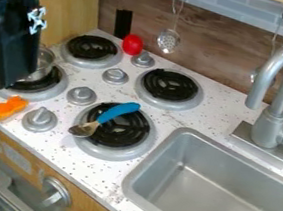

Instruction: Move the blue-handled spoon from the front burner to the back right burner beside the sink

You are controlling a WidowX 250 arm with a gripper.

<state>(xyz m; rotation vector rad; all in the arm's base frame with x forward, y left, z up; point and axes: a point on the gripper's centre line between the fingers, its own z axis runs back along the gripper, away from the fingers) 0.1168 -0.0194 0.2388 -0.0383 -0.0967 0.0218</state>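
The black gripper (9,41) hangs at the upper left, in front of the wooden side wall and over the left end of the stove. Right beside it, partly hidden behind it, a metal pot (43,65) stands on the front left burner (41,92). Whether the two touch I cannot tell. A spoon with a blue handle (120,112) lies across the front right burner (140,137), its metal bowl toward the front left. An orange toy (5,108) lies by the counter's front left edge. Against the back, a red egg-shaped object (133,45) stands near the rear left burner (91,50).
A metal sink (190,178) takes up the lower right, with a tall curved faucet (278,93) behind it. Several grey knobs stand between the burners. A slotted ladle (169,41) hangs on the back wall. The rear right burner (169,88) holds nothing.
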